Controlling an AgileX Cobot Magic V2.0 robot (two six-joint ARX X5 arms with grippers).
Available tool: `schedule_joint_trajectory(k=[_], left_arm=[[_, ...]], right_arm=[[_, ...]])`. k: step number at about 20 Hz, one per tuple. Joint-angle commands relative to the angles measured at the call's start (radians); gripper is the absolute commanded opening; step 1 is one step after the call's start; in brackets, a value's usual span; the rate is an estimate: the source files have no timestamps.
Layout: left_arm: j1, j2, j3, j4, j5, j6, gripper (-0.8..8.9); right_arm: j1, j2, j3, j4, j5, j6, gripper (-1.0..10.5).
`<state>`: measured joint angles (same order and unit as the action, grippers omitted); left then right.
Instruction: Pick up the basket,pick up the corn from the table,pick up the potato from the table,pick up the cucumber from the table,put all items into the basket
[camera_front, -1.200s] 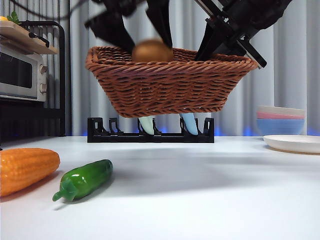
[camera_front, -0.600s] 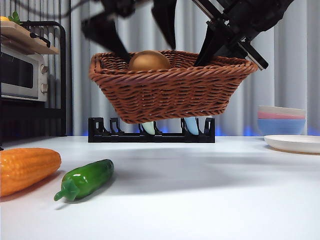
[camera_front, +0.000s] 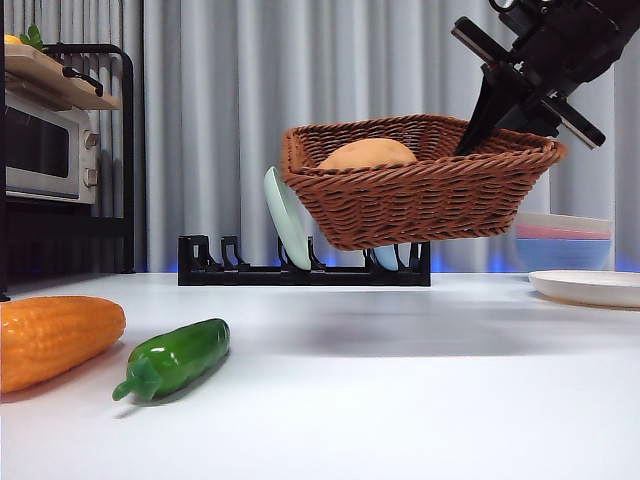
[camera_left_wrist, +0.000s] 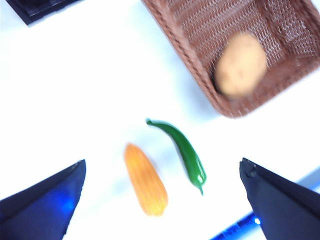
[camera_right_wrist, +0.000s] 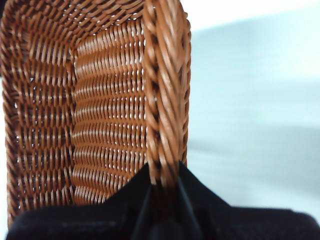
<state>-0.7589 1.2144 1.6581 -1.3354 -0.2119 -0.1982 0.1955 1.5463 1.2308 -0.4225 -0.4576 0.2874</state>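
Your right gripper's (camera_right_wrist: 162, 182) fingers (camera_right_wrist: 135, 192) are pinched tight on the braided rim of the basket (camera_front: 420, 195), one on the inside of the wall and one on the outside, and they carry the basket in the air, clear of the table (camera_front: 400, 380). In the front view you see that gripper (camera_front: 480, 128) coming down from the upper right corner onto the basket's right rim, with the basket tilted a little.

Your left gripper's (camera_left_wrist: 160, 200) fingers (camera_left_wrist: 42, 200) are spread wide apart with nothing between them, high above the table, looking down.

The potato (camera_front: 367, 153) lies inside the basket, its top showing over the near rim; your left wrist view shows it against the basket's wall near a corner. The corn (camera_front: 55, 338) and the cucumber (camera_front: 175, 357) lie on the table just beside each other, not touching, at the front left, well apart from the basket. A black dish rack (camera_front: 300, 268) with a pale plate (camera_front: 287, 218) stands behind the basket.
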Motion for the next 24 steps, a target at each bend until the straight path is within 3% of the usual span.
schedule_joint_trajectory(k=[1,5,9,12,16,21,22,23,24], left_arm=[[-0.030,-0.074,-0.160,0.000,-0.040,-0.102,6.26],[-0.033,-0.155,-0.514,0.156,-0.050,-0.198,6.25],[0.012,-0.099,-0.742,0.356,-0.031,-0.221,6.25],[0.101,-0.018,-0.803,0.462,-0.013,-0.198,6.24],[0.237,0.086,-0.807,0.619,0.192,-0.117,6.23],[0.325,0.221,-0.807,0.663,0.205,-0.060,6.22],[0.329,0.234,-0.807,0.681,0.205,-0.060,5.78],[0.328,0.240,-0.807,0.698,0.206,-0.058,4.57],[0.328,0.242,-0.807,0.712,0.220,-0.036,2.73]], right_arm=[[-0.013,0.003,0.009,0.022,-0.016,-0.009,-0.1],[-0.019,0.003,0.009,0.029,-0.016,-0.013,-0.1],[-0.018,0.003,0.009,0.027,-0.023,-0.012,-0.1],[-0.018,0.003,0.009,0.026,-0.067,-0.012,-0.1],[-0.018,0.003,0.009,0.025,-0.068,-0.012,-0.1],[-0.018,0.003,0.009,0.025,-0.067,-0.012,-0.1],[-0.018,0.003,0.009,0.025,-0.068,-0.012,-0.1],[-0.018,0.003,0.009,0.024,-0.067,-0.012,-0.1],[-0.018,0.003,0.009,0.024,-0.067,-0.012,-0.1]])
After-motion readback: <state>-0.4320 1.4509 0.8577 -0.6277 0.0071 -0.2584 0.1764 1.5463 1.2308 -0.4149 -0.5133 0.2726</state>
